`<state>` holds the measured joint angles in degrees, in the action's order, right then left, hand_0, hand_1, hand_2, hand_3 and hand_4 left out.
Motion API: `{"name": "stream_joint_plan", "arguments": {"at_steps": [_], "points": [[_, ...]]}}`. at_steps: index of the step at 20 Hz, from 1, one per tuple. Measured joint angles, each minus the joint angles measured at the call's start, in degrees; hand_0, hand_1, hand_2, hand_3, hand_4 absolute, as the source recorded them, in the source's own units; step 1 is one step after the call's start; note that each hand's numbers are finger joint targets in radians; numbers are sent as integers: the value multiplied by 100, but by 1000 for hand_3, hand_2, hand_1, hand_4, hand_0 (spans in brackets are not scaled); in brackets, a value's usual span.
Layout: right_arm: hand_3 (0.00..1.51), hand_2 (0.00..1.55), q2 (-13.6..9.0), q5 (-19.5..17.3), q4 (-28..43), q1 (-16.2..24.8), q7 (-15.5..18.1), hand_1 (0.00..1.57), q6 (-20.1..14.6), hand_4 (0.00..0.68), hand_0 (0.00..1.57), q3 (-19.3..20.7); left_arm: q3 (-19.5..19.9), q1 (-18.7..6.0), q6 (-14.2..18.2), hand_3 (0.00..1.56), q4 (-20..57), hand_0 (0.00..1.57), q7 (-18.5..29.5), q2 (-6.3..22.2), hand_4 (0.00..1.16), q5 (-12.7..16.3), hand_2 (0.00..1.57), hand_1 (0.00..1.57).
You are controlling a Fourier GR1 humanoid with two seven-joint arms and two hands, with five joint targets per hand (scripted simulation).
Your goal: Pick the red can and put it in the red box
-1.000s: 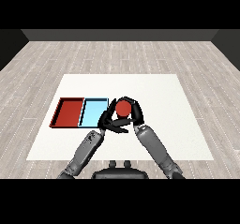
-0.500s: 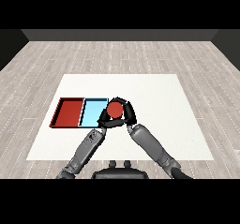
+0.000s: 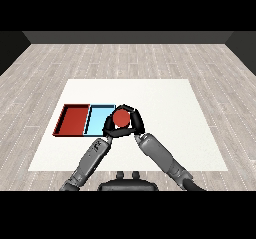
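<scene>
Grey plank flooring surrounds a white table (image 3: 165,108), on which the whole work area sits.

Right hand (image 3: 134,123): fingers curled round the red can (image 3: 121,117), holding it; the can's round red top faces the head view. The can sits at the right end of the light blue tray (image 3: 100,117), just beside the middle of its right edge. Whether it is lifted off the table or resting on it cannot be judged from this angle.

Left hand (image 3: 107,129): directly beside the can on its left and partly behind it. Its fingers merge with those of the right hand, so their state cannot be told.

Red tray (image 3: 74,119): touching the light blue tray on that tray's left, with the blue tray lying between it and the can.

Assessment: the can appears secured and the handover from the right hand to the left is the step in hand. To do the carry to the red tray well, the can should travel leftward high enough to pass over both tray walls, stay upright, and be released only once it is wholly above the red floor.

Obscured: the can's body and the contact between the two hands.
</scene>
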<state>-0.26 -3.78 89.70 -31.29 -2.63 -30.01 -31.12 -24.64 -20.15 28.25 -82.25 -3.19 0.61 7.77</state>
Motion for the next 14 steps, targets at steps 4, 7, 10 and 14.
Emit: {"name": "stream_joint_plan", "arguments": {"at_steps": [4,7,10,14], "points": [[1334,1378,27,37,-146,-69,45,1387,-24,476,1387,56,98,51,-109,1449,114,1571,239,-24,952,79,1532,1571],[305,849,27,52,-16,-67,-166,701,-123,0,701,66,176,127,-168,1486,48,1571,399,-43,1036,85,1551,1571],[0,0,26,-60,-12,72,-235,0,-57,0,0,68,176,150,-124,1486,-10,1571,536,-36,1036,104,1551,1571],[0,0,18,-323,71,154,-465,0,21,0,0,36,121,120,-4,1485,-66,1571,556,-11,1079,116,1557,1571]]}}
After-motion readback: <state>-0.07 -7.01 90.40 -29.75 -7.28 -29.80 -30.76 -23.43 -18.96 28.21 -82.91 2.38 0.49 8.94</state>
